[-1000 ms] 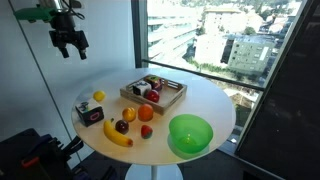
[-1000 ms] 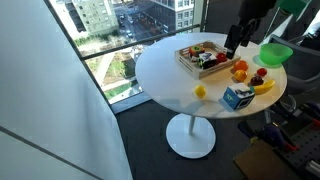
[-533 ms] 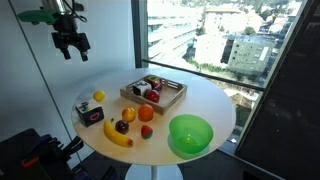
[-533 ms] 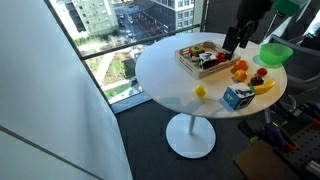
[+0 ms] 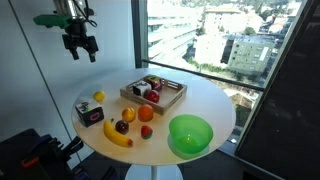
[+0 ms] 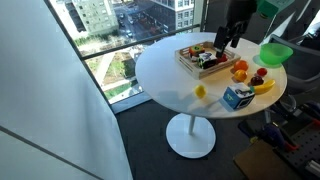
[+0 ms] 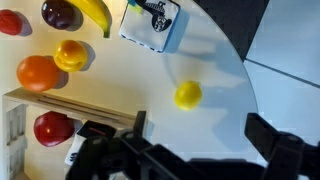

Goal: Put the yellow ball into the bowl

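Observation:
The small yellow ball [image 5: 99, 97] lies on the round white table near its edge, beside a blue carton [image 5: 90, 113]; it also shows in the other exterior view [image 6: 200, 91] and in the wrist view [image 7: 187, 95]. The large green bowl [image 5: 190, 134] stands empty on the opposite side of the table [image 6: 276, 54]; the wrist view does not show it. My gripper [image 5: 80, 45] hangs open and empty high above the table [image 6: 228, 40]. In the wrist view the gripper [image 7: 200, 130] has its jaws wide apart, with the ball seen far below between them.
A wooden tray [image 5: 153, 93] with small items stands at the table's middle back. A banana [image 5: 117, 134], an orange [image 5: 146, 113] and red fruits [image 5: 122, 126] lie between carton and bowl. A large window runs along the table; the table edge [image 7: 235, 60] is close to the ball.
The gripper has drifted sideways above the table, a little closer over the ball's side, still open and empty. Nothing on the table has moved.

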You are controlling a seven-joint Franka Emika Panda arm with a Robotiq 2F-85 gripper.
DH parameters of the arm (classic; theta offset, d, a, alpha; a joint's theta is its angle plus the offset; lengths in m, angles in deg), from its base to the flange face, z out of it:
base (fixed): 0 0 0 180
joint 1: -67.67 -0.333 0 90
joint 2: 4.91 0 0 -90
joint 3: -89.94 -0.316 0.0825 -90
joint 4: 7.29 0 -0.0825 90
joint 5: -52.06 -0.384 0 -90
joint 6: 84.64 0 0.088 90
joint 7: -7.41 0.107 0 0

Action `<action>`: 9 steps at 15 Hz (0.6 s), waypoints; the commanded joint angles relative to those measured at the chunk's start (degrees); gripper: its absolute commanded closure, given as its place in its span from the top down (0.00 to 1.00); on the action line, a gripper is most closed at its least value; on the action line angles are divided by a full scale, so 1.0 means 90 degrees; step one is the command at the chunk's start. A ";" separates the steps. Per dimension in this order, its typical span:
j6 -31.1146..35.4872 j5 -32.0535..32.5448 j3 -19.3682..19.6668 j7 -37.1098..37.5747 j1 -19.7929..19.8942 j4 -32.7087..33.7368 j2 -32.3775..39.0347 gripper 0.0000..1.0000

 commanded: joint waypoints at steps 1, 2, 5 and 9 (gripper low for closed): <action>0.0049 -0.0072 0.0103 -0.0314 -0.0028 0.0403 0.0512 1.00; 0.0062 -0.0094 0.0112 -0.0386 -0.0033 0.0464 0.0630 1.00; 0.0071 -0.0105 0.0123 -0.0631 -0.0031 0.0651 0.1040 1.00; 0.0077 0.0026 0.0098 -0.0954 -0.0038 0.0835 0.1519 1.00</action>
